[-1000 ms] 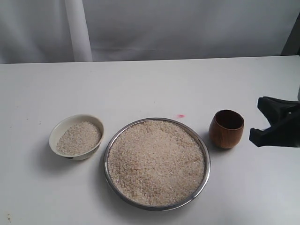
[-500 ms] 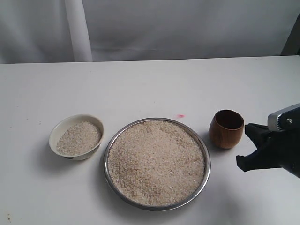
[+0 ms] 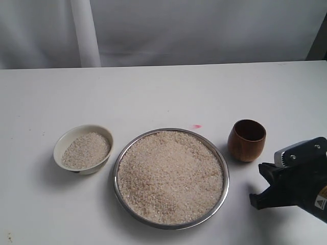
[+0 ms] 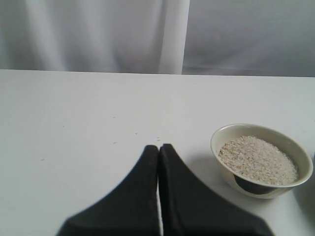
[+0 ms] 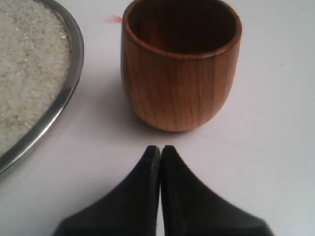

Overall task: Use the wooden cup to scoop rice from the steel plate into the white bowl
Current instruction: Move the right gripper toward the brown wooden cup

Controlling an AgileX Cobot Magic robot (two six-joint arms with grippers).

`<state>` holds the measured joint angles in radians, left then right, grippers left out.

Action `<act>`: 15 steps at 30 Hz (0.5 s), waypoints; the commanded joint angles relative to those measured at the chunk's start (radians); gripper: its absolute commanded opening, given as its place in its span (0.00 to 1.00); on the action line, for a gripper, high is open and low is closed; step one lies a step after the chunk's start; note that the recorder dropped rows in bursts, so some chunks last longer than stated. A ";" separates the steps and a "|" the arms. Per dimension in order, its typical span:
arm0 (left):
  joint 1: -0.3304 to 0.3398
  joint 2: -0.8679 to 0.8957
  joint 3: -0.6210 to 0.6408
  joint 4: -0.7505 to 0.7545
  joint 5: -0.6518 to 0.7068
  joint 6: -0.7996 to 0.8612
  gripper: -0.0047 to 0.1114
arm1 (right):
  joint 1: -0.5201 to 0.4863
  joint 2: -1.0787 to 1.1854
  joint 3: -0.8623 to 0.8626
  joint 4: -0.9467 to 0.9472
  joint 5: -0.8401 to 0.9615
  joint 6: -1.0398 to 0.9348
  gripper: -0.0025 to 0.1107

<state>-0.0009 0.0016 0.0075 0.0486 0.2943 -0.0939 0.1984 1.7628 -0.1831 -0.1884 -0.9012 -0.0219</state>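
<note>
The steel plate [image 3: 225, 171] sits at the middle front, heaped with rice [image 3: 171, 176]. The white bowl [image 3: 64, 141] to its left holds more rice. The wooden cup [image 3: 247, 140] stands upright and empty, just right of the plate. My right gripper [image 3: 258, 198] is shut and empty, low over the table, a short way nearer the front than the cup. In the right wrist view its shut tips [image 5: 160, 147] point at the cup [image 5: 181, 69], beside the plate's rim [image 5: 64, 98]. My left gripper [image 4: 158, 146] is shut and empty, apart from the bowl [image 4: 222, 136].
A small pink mark [image 3: 196, 126] lies on the white table behind the plate. A white post [image 3: 86, 33] and a grey curtain stand at the table's back edge. A few loose grains [image 4: 158, 139] lie ahead of the left gripper.
My right gripper has moved from the right edge down and leftward toward the table's front, staying shut. The cup, plate and bowl have not moved.
</note>
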 commanded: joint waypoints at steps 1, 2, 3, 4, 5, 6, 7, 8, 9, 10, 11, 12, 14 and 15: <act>-0.004 -0.002 -0.008 -0.005 -0.010 -0.002 0.04 | 0.002 0.025 0.007 0.013 -0.050 -0.008 0.02; -0.004 -0.002 -0.008 -0.005 -0.010 -0.002 0.04 | 0.002 0.025 0.007 0.016 -0.055 -0.008 0.02; -0.004 -0.002 -0.008 -0.005 -0.010 -0.002 0.04 | 0.002 0.025 0.007 0.016 -0.058 -0.008 0.02; -0.004 -0.002 -0.008 -0.005 -0.010 -0.002 0.04 | 0.002 0.025 0.007 0.016 -0.058 -0.008 0.02; -0.004 -0.002 -0.008 -0.005 -0.010 -0.002 0.04 | 0.002 0.025 0.007 0.016 -0.060 -0.008 0.02; -0.004 -0.002 -0.008 -0.005 -0.010 -0.002 0.04 | 0.002 0.025 0.007 0.016 -0.060 -0.008 0.03; -0.004 -0.002 -0.008 -0.005 -0.010 -0.002 0.04 | 0.002 0.025 0.007 0.016 -0.063 -0.008 0.05; -0.004 -0.002 -0.008 -0.005 -0.010 -0.002 0.04 | 0.002 0.025 0.007 0.016 -0.062 -0.008 0.08; -0.004 -0.002 -0.008 -0.005 -0.010 -0.002 0.04 | 0.002 0.025 0.007 0.016 -0.066 -0.008 0.12; -0.004 -0.002 -0.008 -0.005 -0.010 -0.002 0.04 | 0.002 0.025 0.007 0.016 -0.066 -0.008 0.17; -0.004 -0.002 -0.008 -0.005 -0.010 -0.002 0.04 | 0.002 0.025 0.007 0.016 -0.066 -0.008 0.24; -0.004 -0.002 -0.008 -0.005 -0.010 -0.002 0.04 | 0.002 0.025 0.007 0.016 -0.066 -0.008 0.33; -0.004 -0.002 -0.008 -0.005 -0.010 -0.002 0.04 | 0.002 0.025 0.007 0.016 -0.066 -0.008 0.54; -0.004 -0.002 -0.008 -0.005 -0.010 -0.002 0.04 | 0.002 0.025 0.007 0.016 -0.066 -0.008 0.65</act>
<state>-0.0009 0.0016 0.0075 0.0486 0.2943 -0.0939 0.1984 1.7844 -0.1831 -0.1776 -0.9521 -0.0237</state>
